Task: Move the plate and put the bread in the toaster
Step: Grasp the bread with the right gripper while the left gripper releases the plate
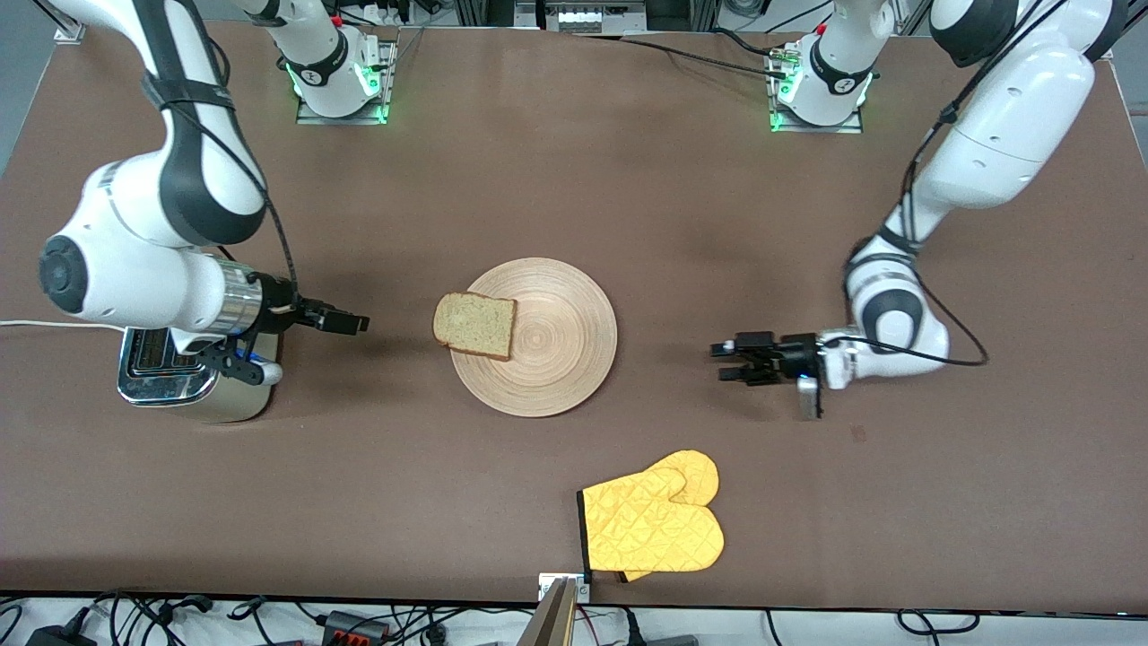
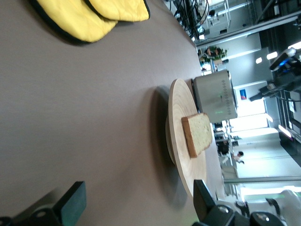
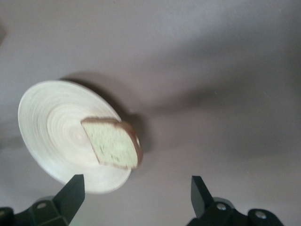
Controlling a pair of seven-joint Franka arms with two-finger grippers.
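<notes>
Bare tbl btwn plate [image 1: 556, 359] & both pincers.

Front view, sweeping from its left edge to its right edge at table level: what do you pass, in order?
Toaster → right claw, open → bread → plate → mitt → left claw, open.

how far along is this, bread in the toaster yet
Not yet; nothing looks done. The bread lies on the plate, overhanging its rim toward the toaster, whose slots look empty. Both grippers are open and empty: the right gripper between toaster and bread, the left gripper beside the plate. Plate move and loading remain.
</notes>
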